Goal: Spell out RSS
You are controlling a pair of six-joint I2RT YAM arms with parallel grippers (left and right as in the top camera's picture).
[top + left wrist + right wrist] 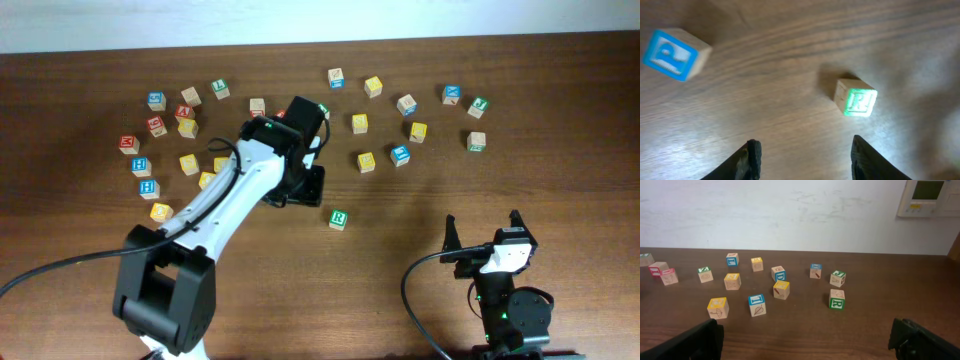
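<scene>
The R cube (338, 219), not the only one of its kind, showed a green border and green letter on pale wood. It stood alone on the desk (560, 170), nearer the front than the scatter. Beyond it sat four yellow-faced cubes (366, 161), their letters too small to read. One blue cube (672, 54) lay well apart. The left pincer (805, 150) hovered near the R cube, fingers spread and empty. The right pincer (483, 232) was also apart, gripping nothing.
</scene>
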